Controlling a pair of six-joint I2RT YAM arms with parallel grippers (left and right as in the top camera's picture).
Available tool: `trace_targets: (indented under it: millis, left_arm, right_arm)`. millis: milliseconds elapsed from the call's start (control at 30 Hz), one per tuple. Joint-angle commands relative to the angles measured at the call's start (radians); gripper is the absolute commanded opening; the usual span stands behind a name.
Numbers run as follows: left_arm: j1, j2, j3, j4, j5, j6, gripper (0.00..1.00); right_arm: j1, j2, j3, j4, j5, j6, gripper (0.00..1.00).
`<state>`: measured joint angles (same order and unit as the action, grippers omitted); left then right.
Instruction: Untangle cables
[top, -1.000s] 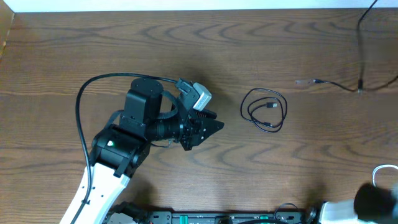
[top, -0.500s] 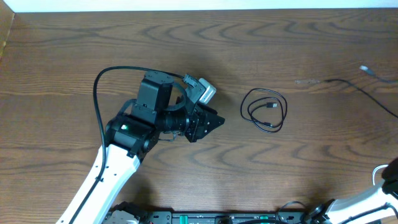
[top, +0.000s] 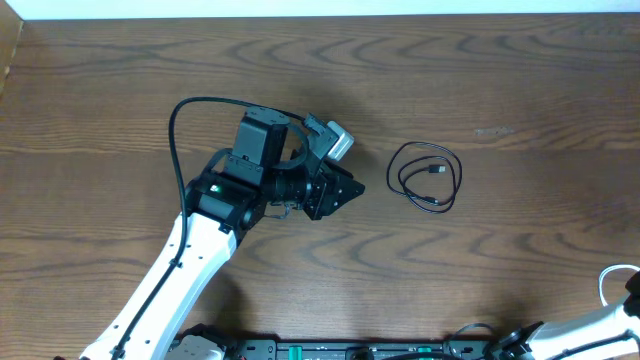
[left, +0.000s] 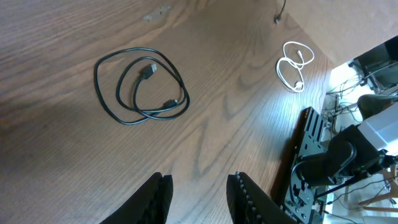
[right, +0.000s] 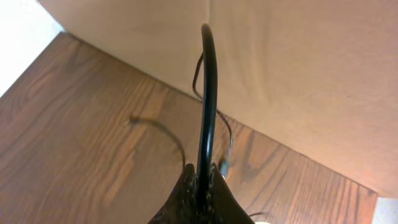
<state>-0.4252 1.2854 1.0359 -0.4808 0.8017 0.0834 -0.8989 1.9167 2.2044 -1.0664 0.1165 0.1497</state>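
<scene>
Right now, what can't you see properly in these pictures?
- White cable: in the left wrist view it is too small to make out its plugs.
- Right end effector: in the overhead view it is out of frame, past the bottom-right corner.
- Black cord, pinched by that end effector: in the right wrist view it is blurred because it is so close to the lens, and its far end cannot be traced.

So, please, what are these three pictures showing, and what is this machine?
It is a robot with two arms at a brown wooden table. One picture looks down from above. The other two come from a camera on each wrist. A thin black cable, coiled in loops, lies on the wood, and a thin white looped cable lies near the table's edge. The left gripper is open and holds nothing. The right gripper is shut on another black cord.
</scene>
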Motion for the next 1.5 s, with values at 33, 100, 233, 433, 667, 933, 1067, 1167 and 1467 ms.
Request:
trace_targets:
  millis: [33, 100, 233, 433, 667, 933, 1067, 1167, 1467]
  left_arm:
    - [-0.018, 0.002, 0.001, 0.004, 0.001, 0.018, 0.34]
    - [-0.026, 0.002, 0.001, 0.004, 0.001, 0.018, 0.34]
    - [-0.026, 0.002, 0.001, 0.004, 0.001, 0.017, 0.34]
    - [-0.026, 0.002, 0.001, 0.004, 0.001, 0.01, 0.34]
    - [-0.026, 0.002, 0.001, 0.004, 0.001, 0.01, 0.34]
    - [-0.026, 0.002, 0.001, 0.004, -0.001, 0.01, 0.34]
    - [-0.026, 0.002, 0.001, 0.004, -0.003, 0.011, 0.34]
    - [-0.026, 0.002, 0.001, 0.004, -0.003, 0.011, 0.34]
    - [-0.026, 0.002, 0.001, 0.004, -0.003, 0.011, 0.34]
  right_arm:
    - [0.005, 0.05, 0.011, -0.017, -0.022, 0.014, 0.01]
    - [0.005, 0.068, 0.01, -0.029, -0.022, 0.014, 0.01]
    - [0.005, 0.109, 0.006, -0.053, -0.013, 0.016, 0.01]
    - [0.005, 0.18, 0.006, -0.111, 0.113, 0.109, 0.01]
    - [0.024, 0.231, 0.005, -0.136, 0.222, 0.135, 0.01]
    - [0.085, 0.275, 0.004, -0.134, 0.307, 0.134, 0.01]
    - [0.122, 0.319, 0.004, -0.139, 0.355, 0.134, 0.01]
    - [0.15, 0.37, 0.004, -0.147, 0.381, 0.134, 0.01]
    - [0.207, 0.515, 0.003, -0.158, 0.39, 0.136, 0.01]
